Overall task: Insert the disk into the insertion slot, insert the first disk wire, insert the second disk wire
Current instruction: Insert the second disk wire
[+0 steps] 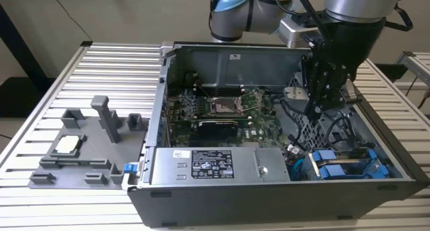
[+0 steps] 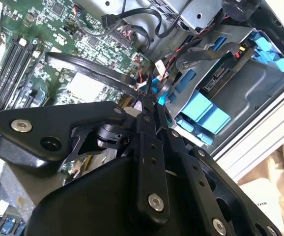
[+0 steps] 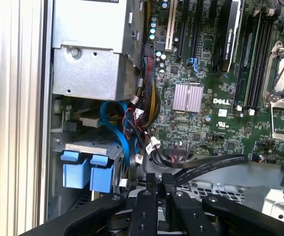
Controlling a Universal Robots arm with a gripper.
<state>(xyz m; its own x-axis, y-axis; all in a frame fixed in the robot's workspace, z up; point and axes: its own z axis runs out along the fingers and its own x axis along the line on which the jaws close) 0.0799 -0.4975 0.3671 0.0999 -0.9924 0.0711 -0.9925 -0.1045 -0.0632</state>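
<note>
Peering in, I saw the jaws pinched shut on the end of a flat black wire (image 3: 208, 167), near the silver-grey disk in its bright blue plastic frame (image 1: 333, 170), already sitting in the grey metal cage slot (image 2: 252, 81). Slow, straight pushing seemed best to me.
</note>
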